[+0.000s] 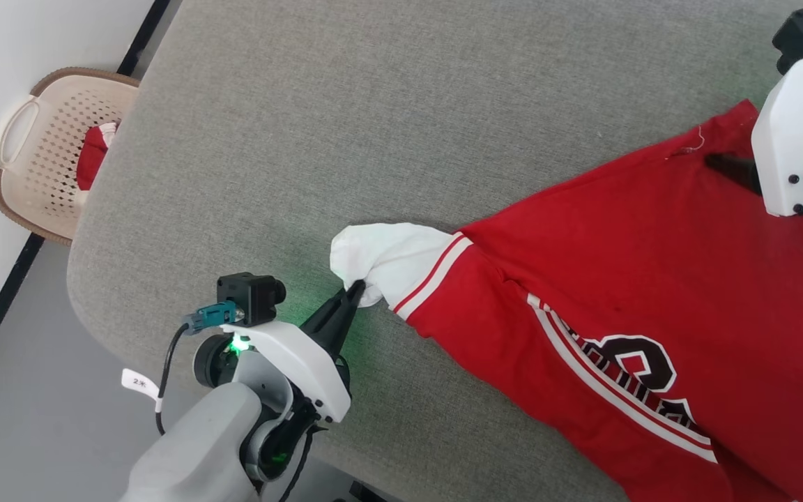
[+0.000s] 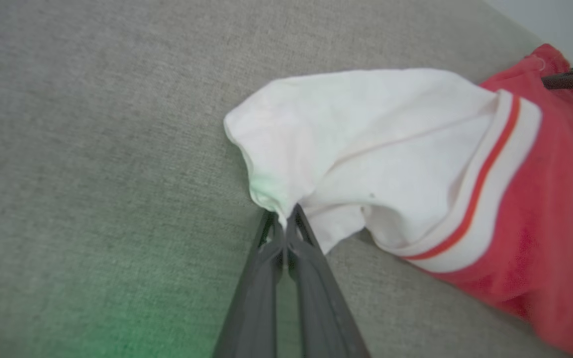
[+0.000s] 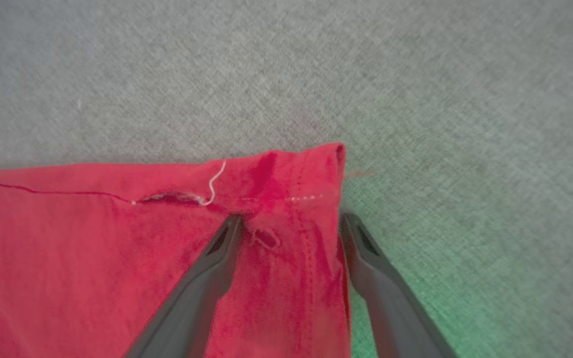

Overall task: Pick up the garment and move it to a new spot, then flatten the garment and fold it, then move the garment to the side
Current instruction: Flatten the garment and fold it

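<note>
Two-arm flattening step, by my reading. Garment (image 1: 652, 279) lies spread on grey desk (image 1: 373, 104). Left fingers (image 2: 256, 298) clenched on white sleeve end (image 2: 366, 139); right fingers (image 3: 202, 288) released, straddling red hem corner (image 3: 311, 174). Next: right must close on hem, then both draw apart to tauten fabric.

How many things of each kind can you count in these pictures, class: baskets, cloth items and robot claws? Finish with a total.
Cream laundry basket: 1
Red cloth inside it: 1
Red jersey: 1
Claws: 2, left claw and right claw
Total: 5
</note>
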Available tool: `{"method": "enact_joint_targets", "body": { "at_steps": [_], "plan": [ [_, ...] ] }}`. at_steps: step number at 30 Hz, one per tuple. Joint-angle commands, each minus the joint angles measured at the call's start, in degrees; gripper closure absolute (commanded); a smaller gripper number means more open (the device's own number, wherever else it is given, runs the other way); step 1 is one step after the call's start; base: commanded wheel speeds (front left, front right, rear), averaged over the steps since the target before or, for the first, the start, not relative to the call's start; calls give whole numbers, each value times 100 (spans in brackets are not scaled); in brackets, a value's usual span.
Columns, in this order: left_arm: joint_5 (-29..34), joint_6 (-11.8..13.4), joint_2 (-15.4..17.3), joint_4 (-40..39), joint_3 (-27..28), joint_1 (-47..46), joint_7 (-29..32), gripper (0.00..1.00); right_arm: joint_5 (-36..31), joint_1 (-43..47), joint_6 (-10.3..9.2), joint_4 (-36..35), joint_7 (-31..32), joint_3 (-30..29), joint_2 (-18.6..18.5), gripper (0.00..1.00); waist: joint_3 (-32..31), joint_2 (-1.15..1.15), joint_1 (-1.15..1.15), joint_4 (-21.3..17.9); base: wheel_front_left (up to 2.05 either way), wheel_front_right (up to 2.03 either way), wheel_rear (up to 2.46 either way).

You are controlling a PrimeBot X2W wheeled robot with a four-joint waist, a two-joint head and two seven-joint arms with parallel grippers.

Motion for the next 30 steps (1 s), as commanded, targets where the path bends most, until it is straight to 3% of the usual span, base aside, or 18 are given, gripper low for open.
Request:
{"method": "enact_joint_targets", "body": {
  "at_steps": [1,2,3,11,22,30],
  "plan": [
    [-9,3,19,142,-18,5,14,100,60,705,-14,552,638,446,-46,0,1,0,0,-15,0,0,0],
    [-13,-1,9,167,-18,-23,19,100,145,700,-14,510,768,517,-58,78,-3,0,0,-29,0,0,0],
    [1,5,14,192,-23,-67,42,100,201,637,-13,456,806,543,-76,100,-8,0,0,-53,0,0,0],
    [118,41,269,182,37,-552,305,100,485,24,-14,-95,258,435,-229,100,-168,0,0,-361,0,0,0],
    [359,165,1384,-692,200,-1761,1400,100,776,-433,-11,-1093,-581,331,-563,100,-713,0,0,-1158,0,0,0],
    [489,-22,1970,-1130,269,-2644,2160,100,820,-533,-11,-1700,-1102,1,-699,100,-1250,0,0,-1697,0,0,0]
  ]
}}
